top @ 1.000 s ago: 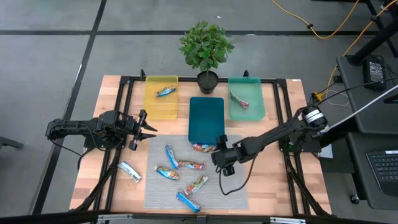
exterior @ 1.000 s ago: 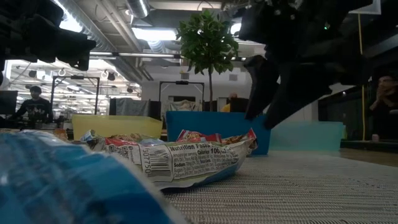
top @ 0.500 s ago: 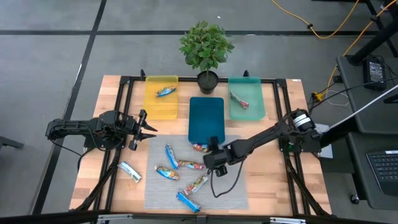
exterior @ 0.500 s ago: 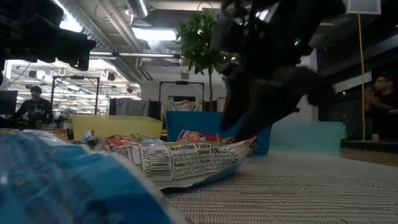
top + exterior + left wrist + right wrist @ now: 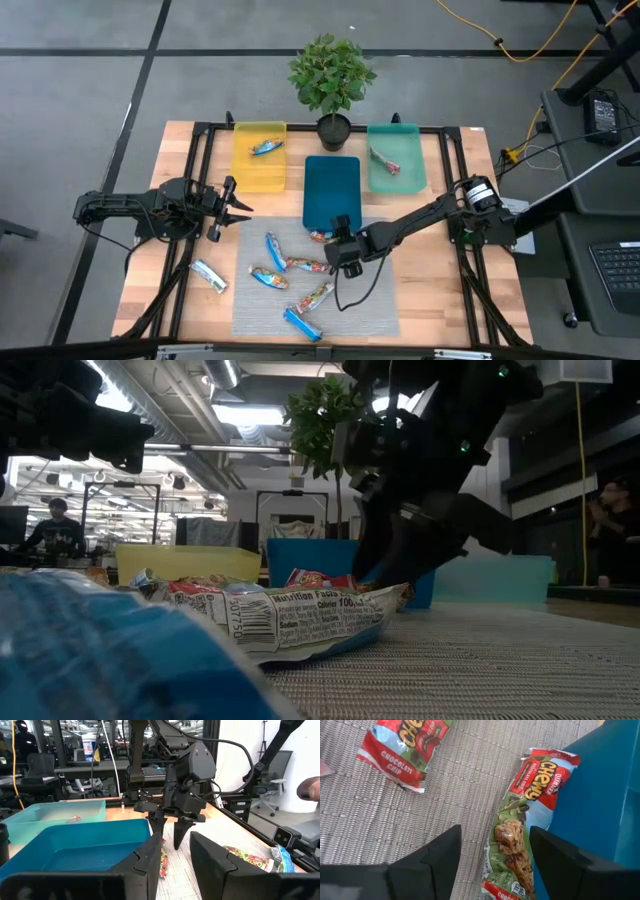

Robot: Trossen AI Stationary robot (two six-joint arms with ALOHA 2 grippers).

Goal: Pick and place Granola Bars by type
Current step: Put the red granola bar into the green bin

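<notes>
A red-orange granola bar (image 5: 517, 835) lies flat on the grey mat with its long side against the dark blue tray's near wall (image 5: 600, 795). My right gripper (image 5: 495, 855) hangs slanting down just over it, open, one finger on each side of the bar (image 5: 320, 237). I cannot see it touching. Another red bar (image 5: 402, 745) lies farther along the mat. Several more bars (image 5: 290, 280) are scattered on the mat. My left gripper (image 5: 237, 208) waits level at the table's left, open and holding nothing.
The yellow tray (image 5: 250, 170) and the teal tray (image 5: 405, 175) at the far side each hold a bar. The dark blue tray (image 5: 331, 195) stands between them, with a potted plant (image 5: 332, 75) behind it. A silvery bar (image 5: 208, 275) lies on the bare wood at the left.
My right gripper has gone down and toward the table's left, from beside the dark blue tray's near right corner to over the red bar at the tray's near wall. It has stayed open. The bars have not moved.
</notes>
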